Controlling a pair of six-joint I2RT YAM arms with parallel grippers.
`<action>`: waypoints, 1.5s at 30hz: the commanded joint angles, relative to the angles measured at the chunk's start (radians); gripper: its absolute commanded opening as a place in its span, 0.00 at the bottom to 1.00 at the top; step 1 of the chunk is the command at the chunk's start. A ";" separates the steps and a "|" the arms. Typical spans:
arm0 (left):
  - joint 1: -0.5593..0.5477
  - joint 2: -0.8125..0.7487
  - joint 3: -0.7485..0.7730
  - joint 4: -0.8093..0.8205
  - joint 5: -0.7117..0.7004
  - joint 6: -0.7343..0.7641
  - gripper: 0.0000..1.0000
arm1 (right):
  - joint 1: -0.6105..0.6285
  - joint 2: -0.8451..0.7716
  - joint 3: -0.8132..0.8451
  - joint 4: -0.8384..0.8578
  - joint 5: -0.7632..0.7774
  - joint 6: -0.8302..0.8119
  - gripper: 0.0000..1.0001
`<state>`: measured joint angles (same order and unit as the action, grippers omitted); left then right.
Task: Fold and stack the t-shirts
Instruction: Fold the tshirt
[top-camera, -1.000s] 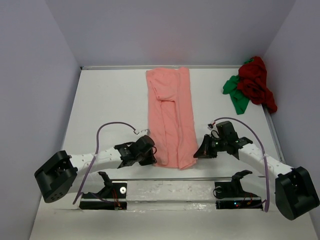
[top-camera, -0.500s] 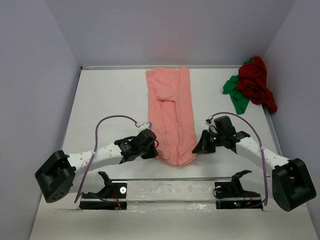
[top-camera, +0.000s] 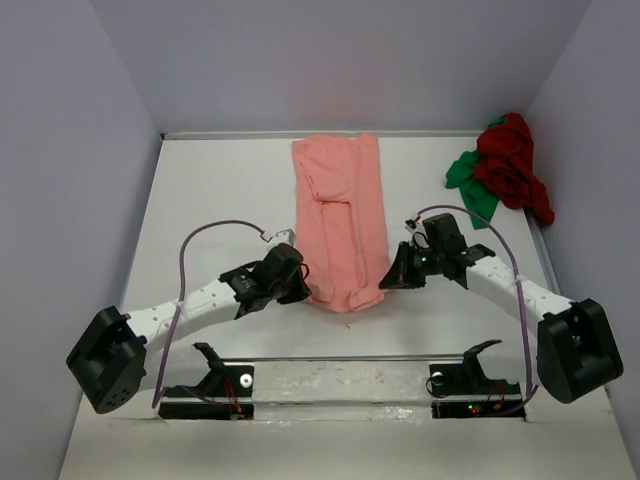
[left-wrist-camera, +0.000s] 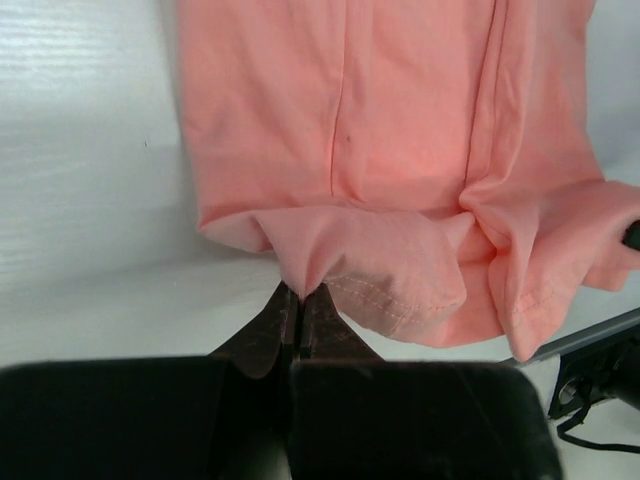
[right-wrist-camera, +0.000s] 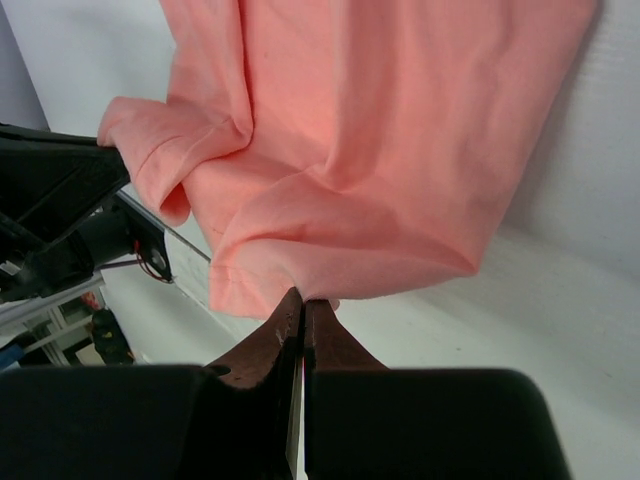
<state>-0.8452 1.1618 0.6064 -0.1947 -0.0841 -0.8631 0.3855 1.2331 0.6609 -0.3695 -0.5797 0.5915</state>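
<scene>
Two pinches: my left gripper (top-camera: 303, 291) and right gripper (top-camera: 388, 281) are each clamped tight on a near-hem corner of the pink shirt (top-camera: 340, 215). It lies as a long folded strip along the middle of the table (top-camera: 220, 200), running from 6 toward 12 o'clock. The red shirt (top-camera: 510, 160) and green shirt (top-camera: 468, 188) lie heaped together at 2 o'clock.

My view of the table (top-camera: 220, 200): 3 shirts on it.
I see a salmon-pink shirt (top-camera: 340, 215) laid as a long strip down the middle and, well apart in the far right corner, a dark red shirt (top-camera: 512, 165) bunched together with a green shirt (top-camera: 470, 188).
</scene>
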 joint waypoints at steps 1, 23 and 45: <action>0.041 -0.024 0.070 -0.008 -0.017 0.070 0.00 | -0.005 0.022 0.081 0.003 0.015 -0.036 0.00; 0.225 0.140 0.242 0.031 0.018 0.226 0.00 | -0.005 0.219 0.342 -0.014 0.063 -0.076 0.00; 0.337 0.389 0.472 0.066 0.052 0.323 0.00 | -0.092 0.492 0.646 -0.023 0.047 -0.114 0.00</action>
<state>-0.5198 1.5360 1.0119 -0.1574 -0.0441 -0.5758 0.3042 1.6936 1.2301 -0.3985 -0.5232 0.4969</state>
